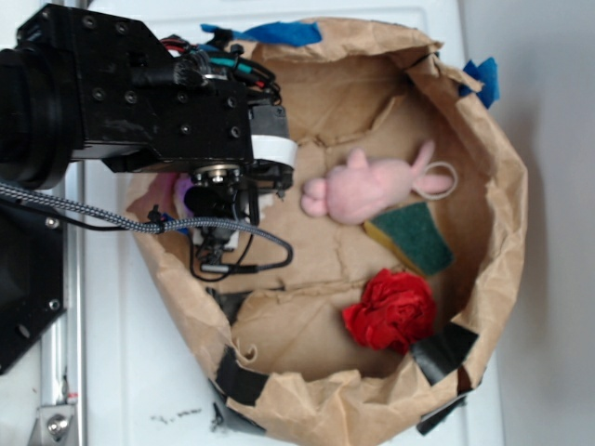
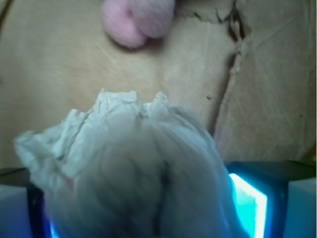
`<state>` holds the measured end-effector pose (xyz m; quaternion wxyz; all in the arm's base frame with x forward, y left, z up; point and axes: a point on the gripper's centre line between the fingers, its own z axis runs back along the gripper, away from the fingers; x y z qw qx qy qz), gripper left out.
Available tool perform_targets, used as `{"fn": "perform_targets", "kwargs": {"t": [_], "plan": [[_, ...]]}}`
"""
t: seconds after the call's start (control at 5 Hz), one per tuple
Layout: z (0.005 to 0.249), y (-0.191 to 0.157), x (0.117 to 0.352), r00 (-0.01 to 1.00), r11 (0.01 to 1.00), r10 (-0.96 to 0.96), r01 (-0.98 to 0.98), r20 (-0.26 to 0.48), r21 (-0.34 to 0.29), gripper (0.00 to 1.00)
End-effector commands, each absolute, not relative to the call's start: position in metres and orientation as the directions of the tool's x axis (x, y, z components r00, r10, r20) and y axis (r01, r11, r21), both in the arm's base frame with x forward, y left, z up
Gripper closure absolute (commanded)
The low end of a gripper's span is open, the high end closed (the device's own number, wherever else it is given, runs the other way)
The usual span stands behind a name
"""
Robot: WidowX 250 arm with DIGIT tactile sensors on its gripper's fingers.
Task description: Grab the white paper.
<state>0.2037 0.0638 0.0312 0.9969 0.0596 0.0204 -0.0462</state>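
The white paper (image 2: pixel 129 168), a light, soft, crushable wad best pinched across its bulging middle, sits between the gripper (image 2: pixel 148 208) fingers just short of the pink plush toy (image 1: pixel 367 186), though the blurred wrist view leaves it unsure whether the jaws are open or closed on it

End effector (image 1: pixel 223 200) low, pointed down, jaws around white paper (image 2: pixel 133 168).

Looks like a lab bench setup – robot arm (image 1: pixel 121 93) on a metal rail (image 1: pixel 58 372), taped-up paper bag (image 1: pixel 502 186) as pen on a white tabletop (image 1: pixel 149 372).
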Motion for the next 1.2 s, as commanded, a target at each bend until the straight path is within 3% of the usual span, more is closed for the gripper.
{"fn": "perform_targets", "kwargs": {"t": [0.0,0.4,0.6,1.0], "plan": [[0.028,0.070,0.205,0.997,0.990,-0.052,0.058,-0.052,0.127,1.00],[0.030,0.070,0.206,0.997,0.990,-0.054,0.059,-0.047,0.126,1.00],[0.054,0.065,0.207,0.999,0.992,-0.048,0.049,-0.013,0.116,1.00],[0.132,0.056,0.220,0.989,0.991,0.075,-0.088,0.127,0.098,1.00]]}}
